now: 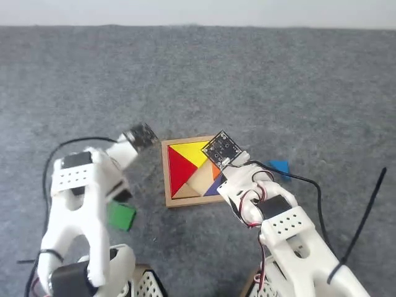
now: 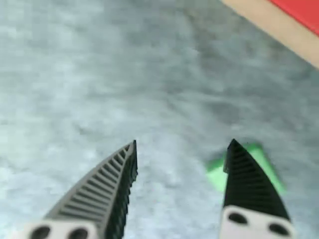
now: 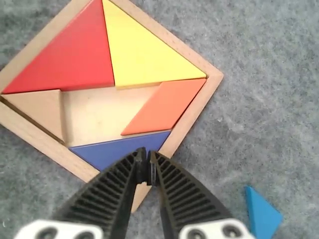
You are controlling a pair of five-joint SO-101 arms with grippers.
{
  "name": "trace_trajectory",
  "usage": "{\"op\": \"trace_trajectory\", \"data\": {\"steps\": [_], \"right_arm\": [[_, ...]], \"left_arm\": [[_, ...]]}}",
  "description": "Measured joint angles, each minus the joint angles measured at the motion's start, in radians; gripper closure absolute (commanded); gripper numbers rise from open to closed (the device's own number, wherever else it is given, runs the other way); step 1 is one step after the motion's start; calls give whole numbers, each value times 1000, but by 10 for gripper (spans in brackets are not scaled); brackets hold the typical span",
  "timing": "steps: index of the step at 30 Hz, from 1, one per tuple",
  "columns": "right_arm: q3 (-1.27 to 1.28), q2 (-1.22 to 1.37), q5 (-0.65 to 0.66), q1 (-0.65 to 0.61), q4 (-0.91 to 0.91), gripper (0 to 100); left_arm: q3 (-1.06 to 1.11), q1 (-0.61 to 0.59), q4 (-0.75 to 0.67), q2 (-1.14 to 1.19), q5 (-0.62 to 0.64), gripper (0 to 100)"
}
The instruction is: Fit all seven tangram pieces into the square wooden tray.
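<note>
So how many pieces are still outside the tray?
2. The green piece lies left of the tray, by the left arm; the blue triangle lies right of it. With five in the tray, none is hidden.

The tray (image 1: pixel 166 176) is lying on the table (image 1: pixel 266 80). 5 pieces are sitting in it: a large triangle (image 1: pixel 178 170) along the left side, a 2nd large triangle (image 1: pixel 192 152) along the far side, a parallelogram (image 3: pixel 164 105) at the right, a medium triangle (image 3: pixel 114 150) near right, a small triangle (image 3: pixel 42 107) near left. The right gripper (image 3: pixel 148 167) is hanging over the near right edge. A loose triangle (image 1: pixel 279 167) is lying right of the tray, a block (image 1: pixel 121 216) to its near left, beside the left gripper (image 2: pixel 184 144).
</note>
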Motion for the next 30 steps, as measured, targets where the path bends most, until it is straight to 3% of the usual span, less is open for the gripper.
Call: {"op": "trace_trajectory", "data": {"steps": [7, 14, 18, 21, 30], "right_arm": [[0, 0, 0, 0, 0, 990], [0, 0, 0, 0, 0, 990], [0, 0, 0, 0, 0, 990], [0, 0, 0, 0, 0, 990], [0, 0, 0, 0, 0, 990]], "left_arm": [[-107, -34, 8, 5, 121, 726], [-183, -68, 373, 14, 256, 749], [-69, -78, 301, 75, 253, 732], [8, -78, 275, 152, 183, 732], [48, -150, 173, 186, 137, 732]]}}
